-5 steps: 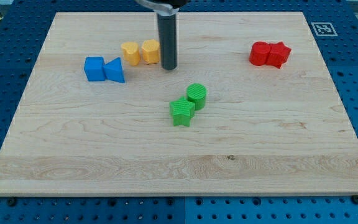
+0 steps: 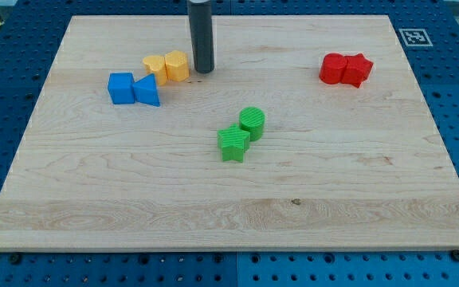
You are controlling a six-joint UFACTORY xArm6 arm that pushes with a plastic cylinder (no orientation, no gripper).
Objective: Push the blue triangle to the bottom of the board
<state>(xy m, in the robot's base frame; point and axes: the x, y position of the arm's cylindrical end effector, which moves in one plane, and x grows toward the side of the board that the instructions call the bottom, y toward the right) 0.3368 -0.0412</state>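
My tip (image 2: pixel 203 71) just right of the yellow blocks (image 2: pixel 166 66), above-right of the blue triangle (image 2: pixel 147 91)

1. The rod's tip (image 2: pixel 203 71) rests on the wooden board (image 2: pixel 94 207), just right of the two yellow blocks (image 2: pixel 166 66).
2. The blue triangle (image 2: pixel 147 91) lies below-left of the tip, touching the blue cube (image 2: pixel 121 88).
3. The green cylinder (image 2: pixel 252 122) and green star (image 2: pixel 233 143) sit below-right of the tip.
4. Two red blocks (image 2: pixel 346 69) lie far right of the tip.
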